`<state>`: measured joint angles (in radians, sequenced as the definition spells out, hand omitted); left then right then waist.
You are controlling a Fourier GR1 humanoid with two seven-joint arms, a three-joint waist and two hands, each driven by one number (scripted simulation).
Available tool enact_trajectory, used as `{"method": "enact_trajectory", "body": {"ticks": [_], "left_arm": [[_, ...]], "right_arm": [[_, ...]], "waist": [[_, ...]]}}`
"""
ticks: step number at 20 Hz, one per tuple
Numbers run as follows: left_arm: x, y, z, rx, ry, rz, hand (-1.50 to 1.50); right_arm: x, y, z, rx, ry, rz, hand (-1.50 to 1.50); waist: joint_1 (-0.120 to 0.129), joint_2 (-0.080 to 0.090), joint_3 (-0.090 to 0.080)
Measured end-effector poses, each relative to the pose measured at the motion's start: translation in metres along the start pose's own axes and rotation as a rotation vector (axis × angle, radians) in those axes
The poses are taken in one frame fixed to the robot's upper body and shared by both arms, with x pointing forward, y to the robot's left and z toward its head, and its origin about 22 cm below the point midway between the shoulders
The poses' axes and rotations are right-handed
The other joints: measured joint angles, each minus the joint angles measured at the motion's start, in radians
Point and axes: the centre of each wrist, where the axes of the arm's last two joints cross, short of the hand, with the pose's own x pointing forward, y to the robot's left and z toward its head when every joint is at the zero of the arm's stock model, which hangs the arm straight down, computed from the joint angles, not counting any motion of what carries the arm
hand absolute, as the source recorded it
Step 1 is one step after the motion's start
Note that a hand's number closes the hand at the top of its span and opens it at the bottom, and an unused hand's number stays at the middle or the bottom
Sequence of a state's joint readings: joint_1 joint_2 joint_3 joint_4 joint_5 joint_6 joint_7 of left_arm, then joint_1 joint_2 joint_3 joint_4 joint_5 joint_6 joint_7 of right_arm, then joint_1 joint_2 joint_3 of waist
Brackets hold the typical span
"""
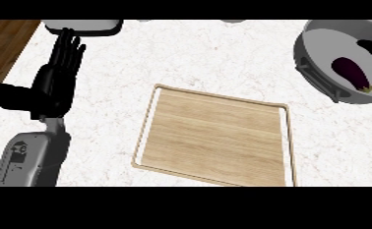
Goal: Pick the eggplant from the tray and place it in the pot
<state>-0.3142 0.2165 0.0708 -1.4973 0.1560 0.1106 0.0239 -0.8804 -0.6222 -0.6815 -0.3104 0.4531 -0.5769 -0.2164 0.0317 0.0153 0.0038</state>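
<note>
one eggplant (351, 71) in one pot (314, 40), one bare tray (218, 134), left hand (59, 73) flat, fingers straight

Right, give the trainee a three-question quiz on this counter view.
1. True or false: the eggplant lies inside the pot.
2. What lies on the wooden tray? A) eggplant B) nothing C) the hand
3. Which hand shows more, and how are its fingers?

Key: 1 true. 2 B. 3 The left hand, at the view's left, fingers straight and holding nothing; the right hand is barely in view.
</note>
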Motion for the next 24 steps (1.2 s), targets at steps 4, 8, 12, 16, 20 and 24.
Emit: {"method": "enact_trajectory", "body": {"ticks": [4, 8, 12, 16, 20, 24], "left_arm": [[0.000, 0.004, 0.004, 0.006, 0.002, -0.002, 0.00], [0.002, 0.002, 0.005, 0.013, 0.007, -0.003, 0.00], [0.001, 0.005, 0.006, 0.014, 0.003, 0.000, 0.00], [0.004, 0.009, 0.007, 0.023, 0.008, -0.005, 0.00], [0.001, 0.005, 0.006, 0.028, 0.007, -0.005, 0.00], [-0.001, 0.009, 0.003, 0.029, 0.011, -0.007, 0.00]], "right_arm": [[-0.019, -0.024, -0.008, -0.065, -0.006, -0.080, -1.50], [-0.043, -0.046, -0.009, -0.109, -0.021, -0.145, -1.50], [-0.069, -0.073, -0.010, -0.137, -0.027, -0.183, -1.50], [-0.092, -0.107, -0.011, -0.168, -0.034, -0.198, -1.50], [-0.108, -0.133, -0.011, -0.185, -0.035, -0.205, -1.50], [-0.128, -0.160, -0.006, -0.185, -0.031, -0.214, -1.50]], "waist": [[-0.005, -0.003, 0.000], [-0.012, -0.006, -0.001], [-0.017, -0.008, -0.001], [-0.022, -0.010, -0.002], [-0.023, -0.010, -0.002], [-0.027, -0.011, -0.002]]}}
